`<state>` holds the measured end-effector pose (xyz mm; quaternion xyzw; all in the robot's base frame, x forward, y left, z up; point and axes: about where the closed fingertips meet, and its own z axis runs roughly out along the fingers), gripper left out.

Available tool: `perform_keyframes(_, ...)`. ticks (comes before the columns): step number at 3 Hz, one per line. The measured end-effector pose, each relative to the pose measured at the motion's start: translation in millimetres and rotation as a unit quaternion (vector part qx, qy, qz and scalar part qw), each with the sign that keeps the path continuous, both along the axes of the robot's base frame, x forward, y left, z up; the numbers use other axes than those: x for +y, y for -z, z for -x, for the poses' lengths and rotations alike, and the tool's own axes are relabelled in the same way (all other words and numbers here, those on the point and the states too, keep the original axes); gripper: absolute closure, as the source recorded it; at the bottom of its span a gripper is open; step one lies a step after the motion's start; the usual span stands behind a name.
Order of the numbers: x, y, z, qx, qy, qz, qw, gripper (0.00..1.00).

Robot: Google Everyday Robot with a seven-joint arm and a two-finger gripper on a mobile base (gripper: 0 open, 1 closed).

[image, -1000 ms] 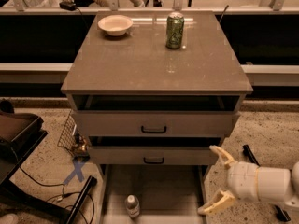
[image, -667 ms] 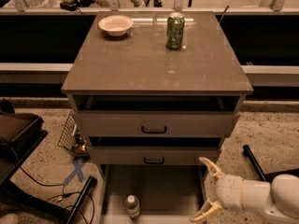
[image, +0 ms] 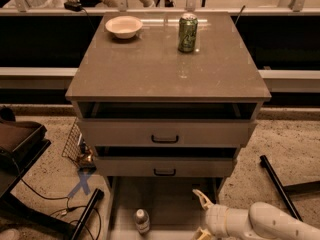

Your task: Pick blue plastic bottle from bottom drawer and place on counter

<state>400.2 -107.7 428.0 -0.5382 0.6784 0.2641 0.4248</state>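
The blue plastic bottle (image: pixel 141 220) stands upright in the pulled-out bottom drawer (image: pixel 165 199), near its front left; it shows a grey cap and a pale label. My gripper (image: pixel 201 216) is at the bottom of the view, over the right part of the drawer, to the right of the bottle and apart from it. Its two cream fingers are spread and hold nothing. The counter (image: pixel 165 64) is the flat grey-brown top of the cabinet.
A green soda can (image: pixel 187 32) and a white bowl (image: pixel 123 26) stand at the back of the counter. Two upper drawers with black handles (image: pixel 165 139) are partly open. A dark chair (image: pixel 20 149), cables and a blue floor cross (image: pixel 81 182) lie left; a black bar (image: pixel 280 186) lies right.
My gripper and arm have moved left, from beside the cabinet's right to over the right part of the bottom drawer, closer to the bottle. The bottle has not moved.
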Motion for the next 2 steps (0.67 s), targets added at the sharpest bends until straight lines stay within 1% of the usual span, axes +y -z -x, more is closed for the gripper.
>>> perform_keyframes(1, 11.6, 39.4, 4.8, 0.020, 0.004, -0.004, 0.9998, 0.00)
perform_keyframes(2, 14.4, 44.6, 6.9, 0.024, 0.005, -0.007, 0.9997, 0.00)
